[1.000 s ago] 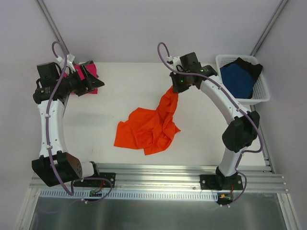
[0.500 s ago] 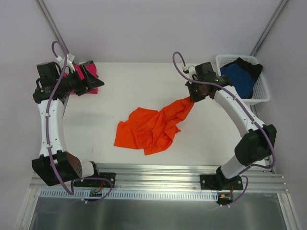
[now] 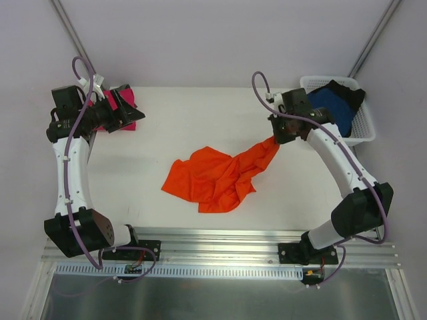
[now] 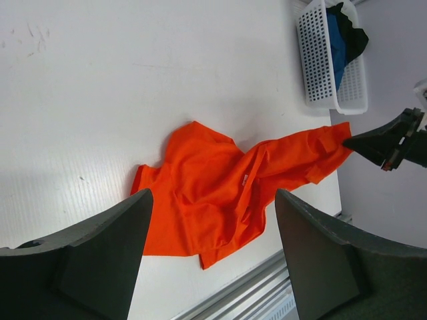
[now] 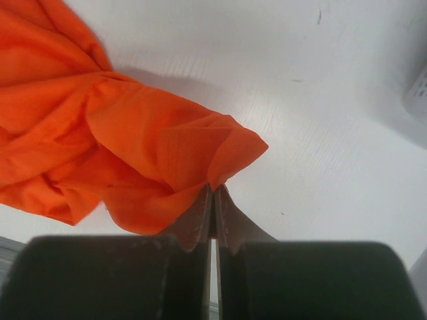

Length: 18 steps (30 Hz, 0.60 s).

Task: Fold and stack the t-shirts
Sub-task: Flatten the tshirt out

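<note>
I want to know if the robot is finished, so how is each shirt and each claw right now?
orange t-shirt: unfolded, crumpled
pink t-shirt: partly hidden, fold unclear
blue t-shirt: bunched in the basket
black t-shirt: bunched in the basket
left gripper: open, empty
right gripper: shut on the orange t-shirt's corner

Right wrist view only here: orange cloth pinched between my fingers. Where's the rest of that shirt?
Observer: The orange t-shirt lies crumpled in the middle of the table. One stretched strip runs to the right gripper.
Operator: And the left gripper?
Observer: The left gripper hangs open at the far left, by the magenta-pink t-shirt.
Operator: Anything in the basket?
Observer: The white basket holds the dark blue t-shirt and the black t-shirt.
</note>
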Available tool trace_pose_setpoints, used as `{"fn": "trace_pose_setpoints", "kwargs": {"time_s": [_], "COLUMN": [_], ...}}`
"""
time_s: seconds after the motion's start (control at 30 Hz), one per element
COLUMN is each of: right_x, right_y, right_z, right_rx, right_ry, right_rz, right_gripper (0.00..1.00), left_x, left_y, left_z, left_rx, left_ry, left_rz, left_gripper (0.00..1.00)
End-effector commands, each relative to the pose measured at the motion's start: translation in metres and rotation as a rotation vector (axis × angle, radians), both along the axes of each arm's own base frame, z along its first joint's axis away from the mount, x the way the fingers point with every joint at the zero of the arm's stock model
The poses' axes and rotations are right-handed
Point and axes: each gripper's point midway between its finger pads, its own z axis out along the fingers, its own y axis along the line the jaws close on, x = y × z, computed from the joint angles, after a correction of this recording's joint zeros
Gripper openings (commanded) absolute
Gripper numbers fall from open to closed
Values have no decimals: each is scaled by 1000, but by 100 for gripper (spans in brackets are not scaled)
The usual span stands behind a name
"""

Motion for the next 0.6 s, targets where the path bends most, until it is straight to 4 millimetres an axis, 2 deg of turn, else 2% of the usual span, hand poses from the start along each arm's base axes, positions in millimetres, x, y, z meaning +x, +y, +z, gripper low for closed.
{"fn": "trace_pose_setpoints", "kwargs": {"time_s": [0.0,0.03,0.07,0.13,0.17,0.2,0.23,0.3,0.33,0.37,0.4,0.43,0.53,0.57], "right_x": [8,13,18,24,28,35,40,53,68,78,88,105,131,140], "right_y": [27,33,37,50,55,60,66,72,76,78,77,80,82,86], "right_z": [66,88,102,117,137,132,143,138,119,123,116,91,81,72], "right_rx": [187,231,261,316,353,366,387,385,367,361,344,330,329,338], "right_ry": [-128,-173,-203,-218,-256,-237,-255,-246,-210,-227,-221,-175,-174,-160], "right_rz": [19,16,23,49,51,52,51,51,46,46,31,19,0,-6], "right_gripper": [1,1,1,1,1,1,1,1,1,1,1,1,1,1], "left_x": [3,2,2,1,1,0,0,-1,-1,-2,-3,-5,-9,-10], "left_y": [2,3,3,2,2,1,0,0,0,0,0,0,-3,-3], "left_z": [14,15,17,17,18,17,17,17,19,21,21,22,19,18], "left_rx": [8,14,15,12,7,1,-6,-7,-4,1,4,5,-2,-2], "left_ry": [-48,-53,-57,-58,-56,-52,-50,-49,-54,-61,-64,-69,-60,-60], "left_rz": [3,7,9,6,7,2,-1,2,2,8,8,8,2,4], "left_gripper": [75,75,75,75,75,74,74,74,74,74,74,74,74,73]}}
